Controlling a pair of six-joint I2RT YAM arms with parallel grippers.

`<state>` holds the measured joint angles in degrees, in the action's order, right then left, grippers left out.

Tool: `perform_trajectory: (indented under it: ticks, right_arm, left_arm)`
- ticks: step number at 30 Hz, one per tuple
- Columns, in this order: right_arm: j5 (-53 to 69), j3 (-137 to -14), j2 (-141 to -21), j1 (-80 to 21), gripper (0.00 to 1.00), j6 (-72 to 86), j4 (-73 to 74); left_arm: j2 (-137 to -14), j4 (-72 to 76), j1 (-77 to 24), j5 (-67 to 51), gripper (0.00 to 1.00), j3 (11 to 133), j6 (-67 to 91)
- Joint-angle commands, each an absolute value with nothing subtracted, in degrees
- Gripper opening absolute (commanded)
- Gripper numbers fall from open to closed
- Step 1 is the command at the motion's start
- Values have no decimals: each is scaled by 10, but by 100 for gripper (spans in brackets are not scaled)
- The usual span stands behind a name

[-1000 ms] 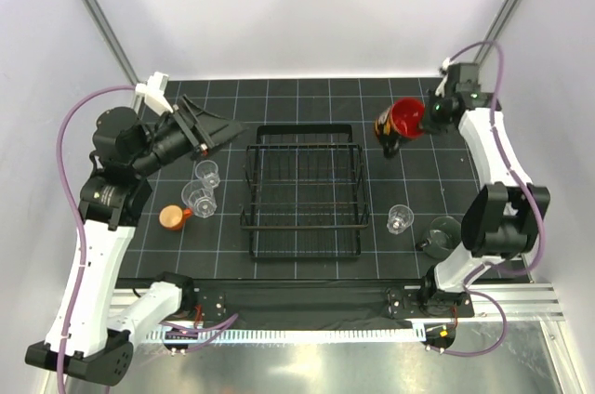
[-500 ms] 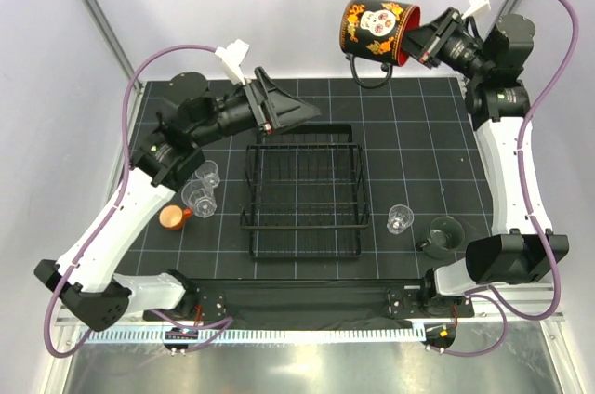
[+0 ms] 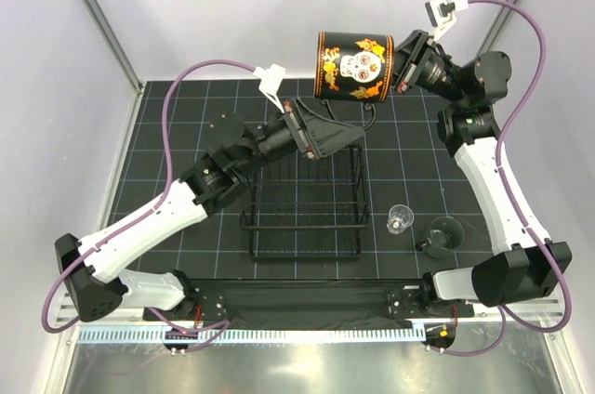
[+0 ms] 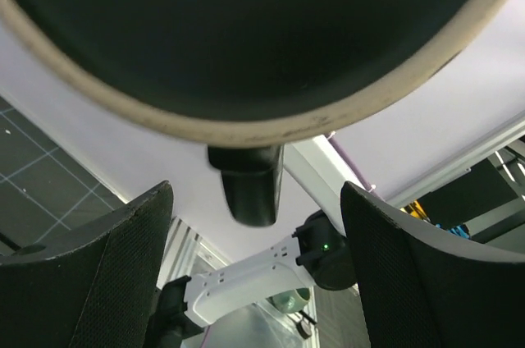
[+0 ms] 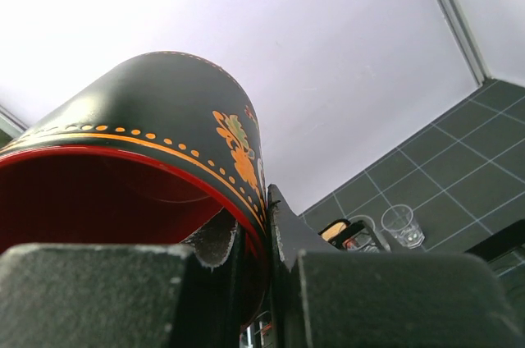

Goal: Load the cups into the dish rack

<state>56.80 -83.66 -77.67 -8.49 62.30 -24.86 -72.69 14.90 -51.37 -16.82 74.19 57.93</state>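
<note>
the right gripper pinches the rim of the mug, held sideways in the air above the rack's far end. the left gripper gapes open just beneath. next likely calls for the left gripper to take hold of the mug.

Bright even light, soft shadows; large mug blurry up close; right-wrist bkgd overexposed.

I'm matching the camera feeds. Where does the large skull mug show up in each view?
Top external: large mug upper centre, sideways in the air.
Left wrist: its dark underside fills the top.
Right wrist: left half, red inside showing.
Shared landmark: the black gridded mat, in all three.
</note>
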Motion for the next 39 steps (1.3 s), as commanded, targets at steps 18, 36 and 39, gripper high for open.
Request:
perform_trajectory:
  ticks: [18, 36, 39]
  right_arm:
    - [513, -792, -709, -160, 4, 680, -367]
    - [476, -773, -712, -175, 4, 627, -301]
    - [484, -776, -713, -174, 6, 599, -267]
  left_arm:
    - [-693, 260, -544, -66, 56, 723, 526]
    - [-702, 244, -544, -65, 0, 749, 541]
    - [-680, 208, -544, -48, 0, 749, 515]
